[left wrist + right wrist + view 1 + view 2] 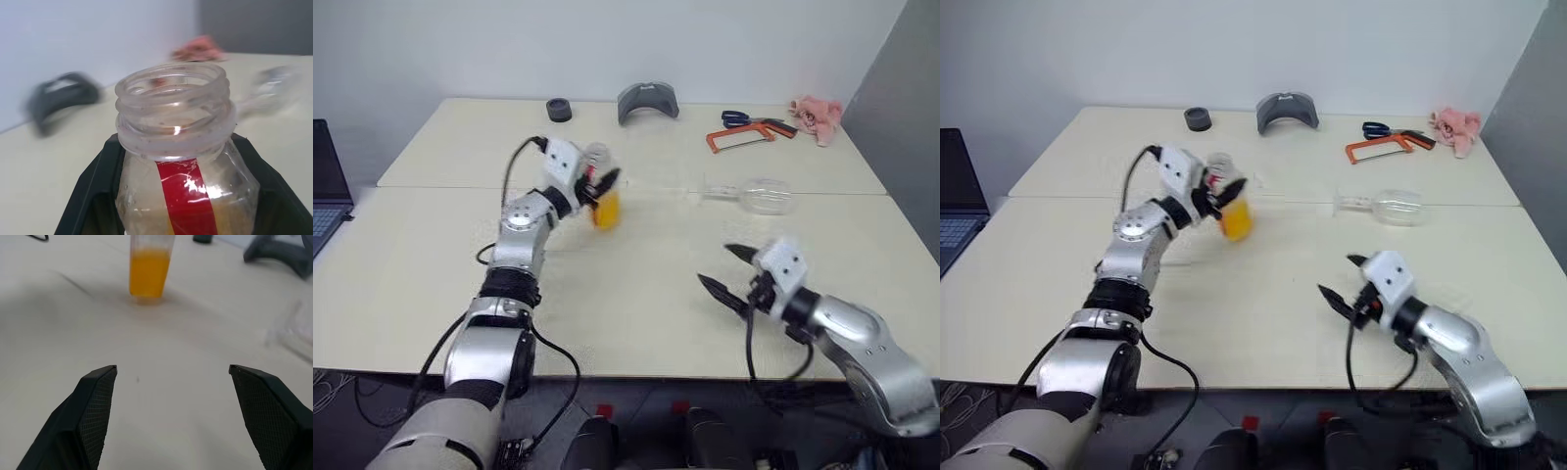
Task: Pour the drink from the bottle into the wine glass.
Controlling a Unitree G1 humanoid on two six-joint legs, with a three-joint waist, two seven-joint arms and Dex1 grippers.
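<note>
My left gripper (595, 186) is shut on the bottle (601, 196), a small clear bottle with a red stripe (188, 196). The bottle stands roughly upright over the middle of the table. Its mouth (172, 88) is open, with no cap on it. The orange drink (148, 273) fills its lower half. Whether its base touches the table I cannot tell. The wine glass (759, 195) lies on its side to the right of the bottle, empty. My right gripper (717, 266) hovers open near the table's front right, pointing toward the bottle with nothing between its fingers.
Along the far edge lie a small black round object (559, 110), a grey curved piece (647, 101), blue-handled scissors (736, 118), an orange hacksaw (749, 137) and a pink cloth (817, 114). A laptop (328, 191) sits off the table's left side.
</note>
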